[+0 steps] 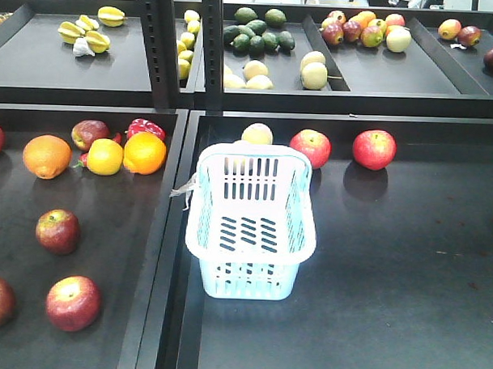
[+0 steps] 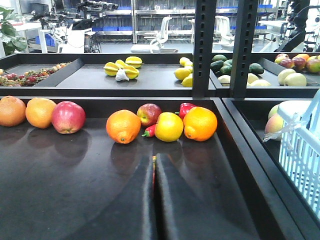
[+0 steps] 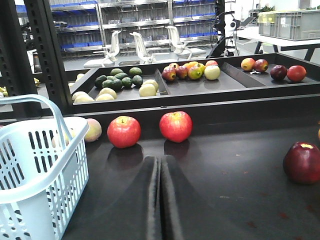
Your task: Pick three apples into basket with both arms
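Observation:
The pale blue basket [image 1: 251, 225] stands on the right tray near the divider, with nothing in it. Behind it lie two red apples [image 1: 310, 146] [image 1: 374, 148]. In the right wrist view the same pair [image 3: 123, 131] [image 3: 175, 126] sits just ahead of my right gripper [image 3: 160, 160], which is shut and empty, with the basket [image 3: 35, 165] to its left. Several more red apples lie on the left tray [image 1: 57, 230] [image 1: 72, 302]. My left gripper [image 2: 154, 160] is shut and empty, low over that tray, facing an apple [image 2: 148, 114]. Neither arm shows in the front view.
Oranges [image 1: 47, 156] [image 1: 144, 152], a yellow fruit [image 1: 105, 156] and a red pepper [image 1: 146, 127] sit at the back of the left tray. A raised divider [image 1: 174, 230] separates the trays. A dark red apple [image 3: 302, 162] lies far right. The upper shelf [image 1: 380, 76] holds more fruit.

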